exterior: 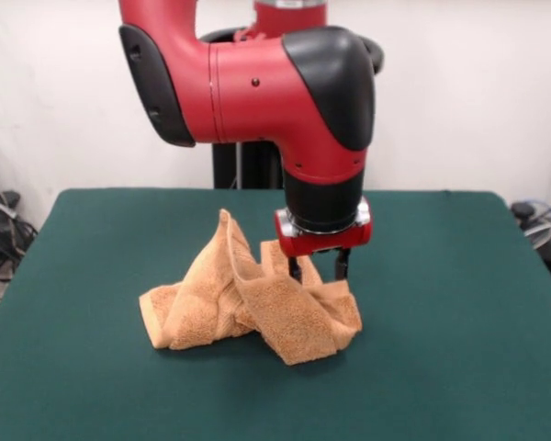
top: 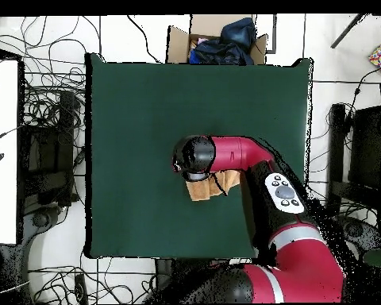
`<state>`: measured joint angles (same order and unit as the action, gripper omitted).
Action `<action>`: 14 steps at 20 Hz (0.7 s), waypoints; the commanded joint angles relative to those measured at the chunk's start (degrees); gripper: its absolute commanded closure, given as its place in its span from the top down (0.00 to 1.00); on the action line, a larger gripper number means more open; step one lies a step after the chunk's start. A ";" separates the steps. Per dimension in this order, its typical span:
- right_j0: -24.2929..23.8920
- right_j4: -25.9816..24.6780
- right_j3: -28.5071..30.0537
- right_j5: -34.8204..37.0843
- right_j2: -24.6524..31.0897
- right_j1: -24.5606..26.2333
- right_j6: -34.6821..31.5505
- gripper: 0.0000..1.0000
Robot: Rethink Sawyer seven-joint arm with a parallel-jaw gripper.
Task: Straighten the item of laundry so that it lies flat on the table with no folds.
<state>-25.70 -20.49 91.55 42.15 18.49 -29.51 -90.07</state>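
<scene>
Front view: open hand (exterior: 319, 273) at crumpled towel (exterior: 248, 308) mid green table (exterior: 459, 303); white wall (exterior: 477, 92) behind.

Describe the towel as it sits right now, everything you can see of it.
The towel is orange-tan terry cloth, looped and fuzzy. It is not flat: it lies bunched in thick folds near the middle of the green table, with one fold standing up in a peak at its rear left in the front view. The gripper comes down at a slight tilt onto its right rear part, fingertips at the cloth. From overhead the arm hides most of it. No tag shows.
</scene>
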 commanded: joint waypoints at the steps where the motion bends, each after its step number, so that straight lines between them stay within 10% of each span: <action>1: -0.82 -1.41 -1.99 2.39 5.49 0.13 6.75 1.00; 14: -1.39 -2.29 -2.06 0.68 6.13 1.17 6.88 1.00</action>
<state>-26.05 -20.50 91.44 42.15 19.55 -29.59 -90.07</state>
